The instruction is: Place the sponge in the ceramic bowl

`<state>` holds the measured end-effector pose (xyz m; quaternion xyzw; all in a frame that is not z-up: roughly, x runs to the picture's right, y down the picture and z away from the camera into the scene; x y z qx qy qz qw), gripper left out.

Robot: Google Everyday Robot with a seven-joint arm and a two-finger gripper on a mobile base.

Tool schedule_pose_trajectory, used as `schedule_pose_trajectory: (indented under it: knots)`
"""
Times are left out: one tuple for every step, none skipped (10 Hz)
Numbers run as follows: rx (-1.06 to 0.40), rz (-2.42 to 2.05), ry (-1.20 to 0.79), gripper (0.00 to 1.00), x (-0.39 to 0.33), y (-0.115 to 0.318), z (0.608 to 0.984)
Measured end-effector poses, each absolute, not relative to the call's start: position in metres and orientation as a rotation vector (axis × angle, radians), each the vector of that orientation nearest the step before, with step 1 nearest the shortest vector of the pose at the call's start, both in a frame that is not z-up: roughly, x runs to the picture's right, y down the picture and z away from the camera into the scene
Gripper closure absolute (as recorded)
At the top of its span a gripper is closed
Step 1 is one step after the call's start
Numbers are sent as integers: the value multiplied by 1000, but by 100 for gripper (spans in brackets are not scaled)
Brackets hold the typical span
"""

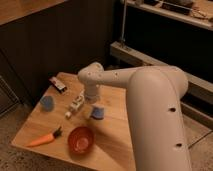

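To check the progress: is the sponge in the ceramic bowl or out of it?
Out. The sponge is on the wooden table, apart from the ceramic bowl, whose inside looks empty. The tool hangs just behind the sponge.
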<state>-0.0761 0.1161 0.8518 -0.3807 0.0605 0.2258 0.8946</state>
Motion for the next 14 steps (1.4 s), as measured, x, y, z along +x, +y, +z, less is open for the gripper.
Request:
schedule_pose_trajectory:
  knots:
    - [-800,461,123,20,-75,120,855]
    - [-808,451,122,20,-75,123,857]
    - [-815,438,122,20,-75,126,860]
    - [-822,422,122,20,-76,128,862]
    - [-829,405,124,20,-77,131,864]
    - [-835,392,127,20,-78,134,866]
    - [-839,384,130,20,-79,136,867]
    - [-846,372,139,20,-79,139,870]
    - [-850,367,145,20,-80,141,871]
    - [-854,362,152,20,-80,142,872]
    - [-858,359,159,23,-80,144,874]
    - [-862,357,165,31,-81,144,875]
    - [-864,357,168,38,-82,145,876]
    - [-868,358,172,42,-82,145,877]
